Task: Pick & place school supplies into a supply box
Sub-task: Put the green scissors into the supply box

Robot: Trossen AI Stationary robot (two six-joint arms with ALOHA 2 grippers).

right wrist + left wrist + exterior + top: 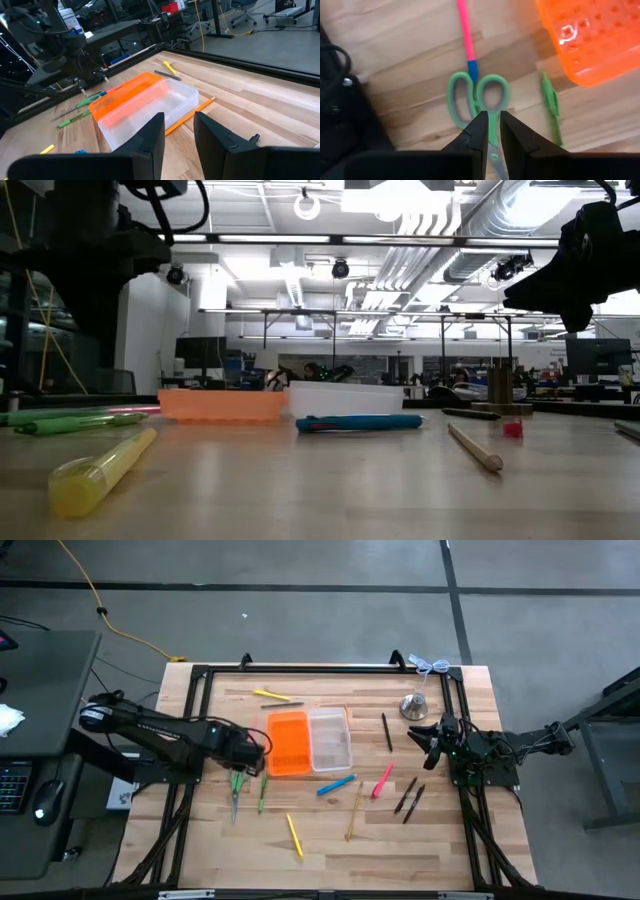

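The supply box lies open mid-table, with an orange half (288, 743) and a clear half (330, 738). Green-handled scissors (477, 95) lie flat on the wood beside a pink pen with a blue end (466, 35) and a green marker (551, 105). My left gripper (491, 120) points down above the scissors. Its fingers stand a narrow gap apart and hold nothing. In the high view it sits at the box's orange side (245, 750). My right gripper (432, 735) waits at the table's right side, level, open and with nothing between its fingers (179, 125).
More supplies lie loose on the wood: a yellow marker (270, 694), a black pen (386, 730), a blue pen (335, 785), a pink marker (382, 780), a pencil (355, 810), a yellow highlighter (294, 835) and two black pens (408, 798). A silver bell-shaped object (415, 705) stands at the far right.
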